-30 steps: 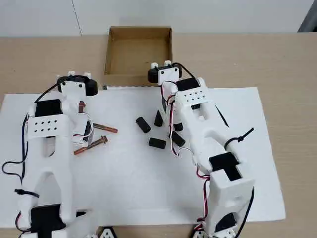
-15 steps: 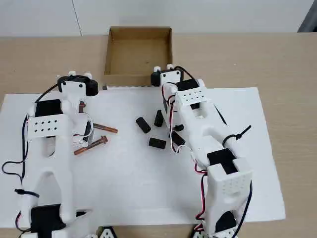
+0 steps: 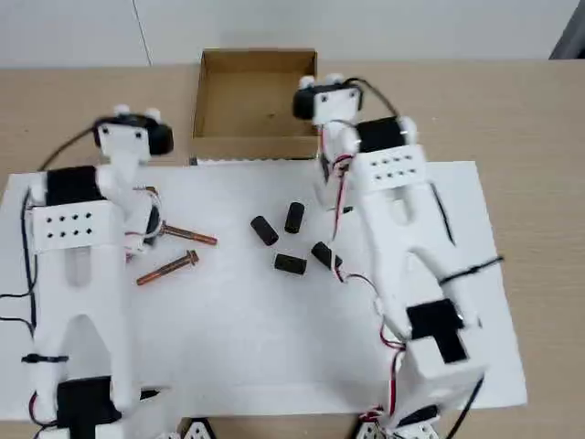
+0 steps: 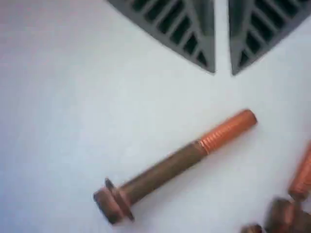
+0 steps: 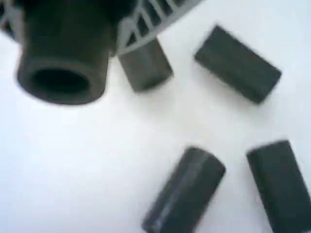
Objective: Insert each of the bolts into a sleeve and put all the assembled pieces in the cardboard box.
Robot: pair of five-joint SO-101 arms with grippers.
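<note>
Seen from above, the open-topped brown cardboard box [image 3: 256, 64] sits on the wooden table [image 3: 530, 110] at the far edge of a white paper sheet [image 3: 238, 347]. Two copper-coloured metal bolts [image 3: 187, 236] lie on the sheet beside the left arm [image 3: 78, 229]. Four short black cylindrical sleeves [image 3: 290, 264] lie loose near the right arm [image 3: 393, 183], well apart from the bolts.

The wrist views add the claws. In the left wrist view the left gripper [image 4: 222, 72] hangs over the sheet, its grey ribbed jaws a narrow slit apart and gripping nothing. It is near the threaded end of one flanged bolt [image 4: 175, 165] that lies flat. Parts of further bolts [image 4: 301, 174] show at that picture's edge.

In the right wrist view the right gripper [image 5: 73, 19] is clamped on a fifth black sleeve [image 5: 63, 58]. Its hollow end faces the camera, above the loose ones.
</note>
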